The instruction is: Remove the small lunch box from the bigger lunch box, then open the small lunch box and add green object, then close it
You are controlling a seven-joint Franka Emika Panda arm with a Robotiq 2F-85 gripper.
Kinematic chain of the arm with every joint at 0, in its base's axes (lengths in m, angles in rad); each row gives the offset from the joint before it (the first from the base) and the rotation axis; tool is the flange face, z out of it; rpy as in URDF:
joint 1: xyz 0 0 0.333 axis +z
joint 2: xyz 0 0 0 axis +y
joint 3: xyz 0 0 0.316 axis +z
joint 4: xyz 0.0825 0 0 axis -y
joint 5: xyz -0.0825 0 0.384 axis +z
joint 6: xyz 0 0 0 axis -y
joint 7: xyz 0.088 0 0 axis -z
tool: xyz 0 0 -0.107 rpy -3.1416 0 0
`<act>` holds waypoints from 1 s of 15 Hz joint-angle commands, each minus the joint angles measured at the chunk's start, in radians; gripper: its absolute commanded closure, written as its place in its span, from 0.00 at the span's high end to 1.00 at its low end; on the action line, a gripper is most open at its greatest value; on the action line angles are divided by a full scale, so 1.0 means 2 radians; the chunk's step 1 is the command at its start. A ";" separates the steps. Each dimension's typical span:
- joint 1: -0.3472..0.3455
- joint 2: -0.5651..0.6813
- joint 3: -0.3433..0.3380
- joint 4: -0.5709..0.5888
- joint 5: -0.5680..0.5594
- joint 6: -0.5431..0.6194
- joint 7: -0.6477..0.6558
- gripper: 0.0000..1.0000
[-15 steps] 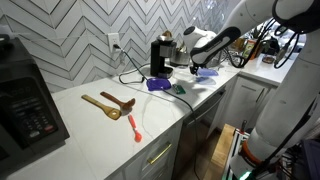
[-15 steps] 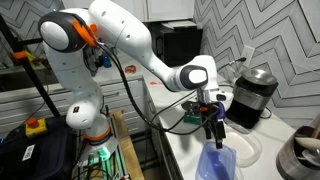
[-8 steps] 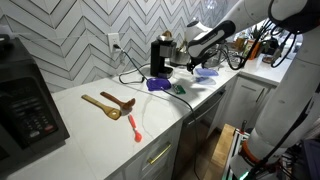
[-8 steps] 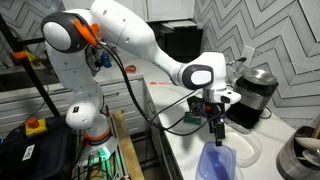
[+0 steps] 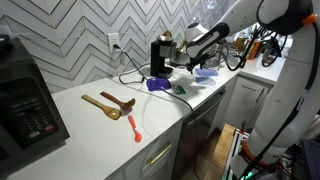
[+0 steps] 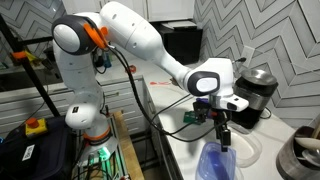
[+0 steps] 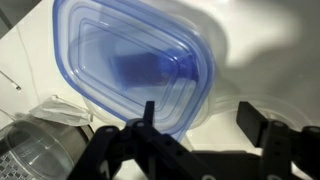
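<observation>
The small lunch box [image 7: 130, 60], blue and translucent with its lid on, lies on the white counter and fills the upper left of the wrist view; a darker blue patch shows through the lid. It also shows in both exterior views [image 5: 207, 72] [image 6: 217, 162]. My gripper [image 7: 200, 112] hangs open and empty just above its near edge, as both exterior views show [image 5: 203, 62] [image 6: 224, 142]. The bigger lunch box [image 5: 157, 84], violet-blue and low, sits further along the counter. The green object [image 5: 181, 89] lies between the two boxes and shows small in an exterior view [image 6: 190, 118].
A black coffee machine [image 5: 160, 55] stands at the wall behind the boxes. Wooden spoons [image 5: 108, 105], a red utensil [image 5: 135, 128] and a black microwave [image 5: 25, 105] are further along. A metal jug [image 6: 258, 92] and a pot [image 6: 300, 155] stand close to the box. The counter edge runs beside it.
My gripper has shifted a little sideways over the small lunch box and stayed open. The boxes have not moved.
</observation>
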 commanded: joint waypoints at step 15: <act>0.002 0.001 -0.013 0.020 -0.016 0.013 0.004 0.01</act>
